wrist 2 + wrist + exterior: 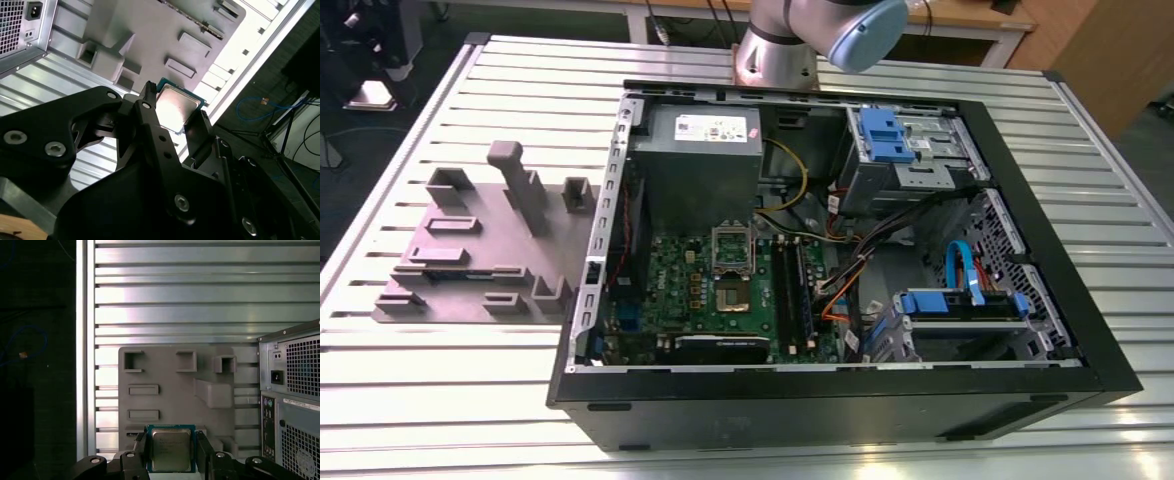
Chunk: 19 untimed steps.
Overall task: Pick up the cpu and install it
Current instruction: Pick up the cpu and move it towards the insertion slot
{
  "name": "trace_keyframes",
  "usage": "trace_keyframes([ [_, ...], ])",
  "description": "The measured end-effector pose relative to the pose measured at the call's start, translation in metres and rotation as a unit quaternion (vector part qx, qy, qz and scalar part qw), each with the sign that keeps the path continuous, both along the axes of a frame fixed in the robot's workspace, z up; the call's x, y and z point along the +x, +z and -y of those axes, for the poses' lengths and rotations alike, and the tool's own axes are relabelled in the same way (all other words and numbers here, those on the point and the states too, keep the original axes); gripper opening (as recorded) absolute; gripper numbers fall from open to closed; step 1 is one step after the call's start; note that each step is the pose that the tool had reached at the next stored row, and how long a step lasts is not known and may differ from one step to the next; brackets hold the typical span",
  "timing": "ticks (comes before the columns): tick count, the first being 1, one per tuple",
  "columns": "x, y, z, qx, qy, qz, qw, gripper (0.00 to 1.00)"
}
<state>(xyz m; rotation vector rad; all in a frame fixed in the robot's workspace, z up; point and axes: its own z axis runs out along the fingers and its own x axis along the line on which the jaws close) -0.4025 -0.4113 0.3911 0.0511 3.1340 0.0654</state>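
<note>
In both wrist views the cpu (pixel 170 449) (pixel 176 106), a small square chip with a shiny silver top and thin green rim, sits between my black fingers (pixel 141 450). My gripper (pixel 170 441) (pixel 175 106) is shut on it, held high above the grey fixture plate (pixel 170 371) (pixel 150 35). In the exterior view the same plate (pixel 467 260) lies at that view's left of the open computer case (pixel 854 405). Inside the case, the motherboard socket (pixel 731 297) lies bare with its silver hinged frame (pixel 731 245) swung up.
The slatted aluminium table (pixel 454 400) carries everything. The case's rear panel (pixel 295 390) stands beside the plate. A grey power supply box (pixel 698 150), blue drive brackets (pixel 887 135) and loose cables (pixel 854 270) crowd the case. The arm (pixel 827 30) rises at the table's back edge.
</note>
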Motion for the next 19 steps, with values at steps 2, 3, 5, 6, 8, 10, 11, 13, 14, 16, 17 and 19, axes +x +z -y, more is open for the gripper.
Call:
trace_keyframes([
  [2,0.0009,0.0,0.0,0.0,0.0,0.0,1.0,0.47],
  [3,0.0014,0.0,0.0,0.0,0.0,0.0,1.0,0.47],
  [5,0.0023,0.0,0.0,0.0,0.0,0.0,1.0,0.47],
  [6,0.0028,0.0,0.0,0.0,0.0,0.0,1.0,0.47],
  [8,0.0036,0.0,0.0,0.0,0.0,0.0,1.0,0.47],
  [10,0.0046,0.0,0.0,0.0,0.0,0.0,1.0,0.47],
  [11,0.005,0.0,0.0,0.0,0.0,0.0,1.0,0.47],
  [13,0.0059,0.0,0.0,0.0,0.0,0.0,1.0,0.47],
  [14,0.0064,0.0,0.0,0.0,0.0,0.0,1.0,0.47],
  [16,0.0073,0.0,0.0,0.0,0.0,0.0,1.0,0.47],
  [17,0.0078,0.0,0.0,0.0,0.0,0.0,1.0,0.47],
  [19,0.0088,0.0,0.0,0.0,0.0,0.0,1.0,0.47],
])
